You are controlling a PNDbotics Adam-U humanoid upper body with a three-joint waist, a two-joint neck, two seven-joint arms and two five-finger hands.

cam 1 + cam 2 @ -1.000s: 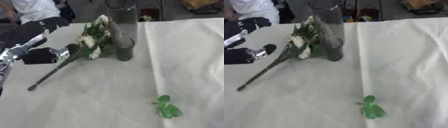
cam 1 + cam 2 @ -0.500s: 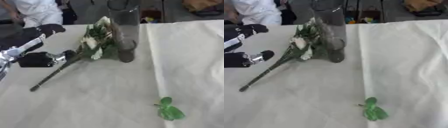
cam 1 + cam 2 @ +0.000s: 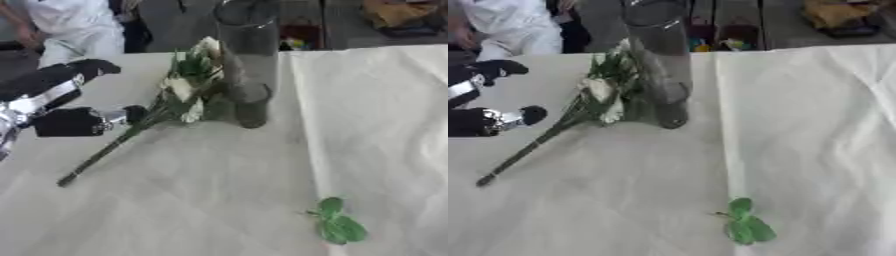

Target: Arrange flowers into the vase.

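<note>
A tall clear glass vase [image 3: 248,60] stands upright at the back middle of the cloth-covered table [image 3: 201,200]. A bunch of white flowers with green leaves [image 3: 191,82] lies on the cloth, its heads resting against the vase's left side and its long stem [image 3: 101,152] running down to the left. My left hand [image 3: 66,107] is at the left edge, black with silver joints, fingers spread apart; a fingertip [image 3: 133,114] is well above the stem, holding nothing. My right hand shows in neither view.
A small green sprig of leaves [image 3: 337,227] lies loose on the cloth at the lower right. A fold [image 3: 302,125] runs down the cloth right of the vase. A person in white [image 3: 61,25] sits beyond the table's far left edge.
The whole picture has shifted slightly, so the head moved. My left hand has drifted a little left and down in the picture, still well above the stem; flowers and vase stay put.
</note>
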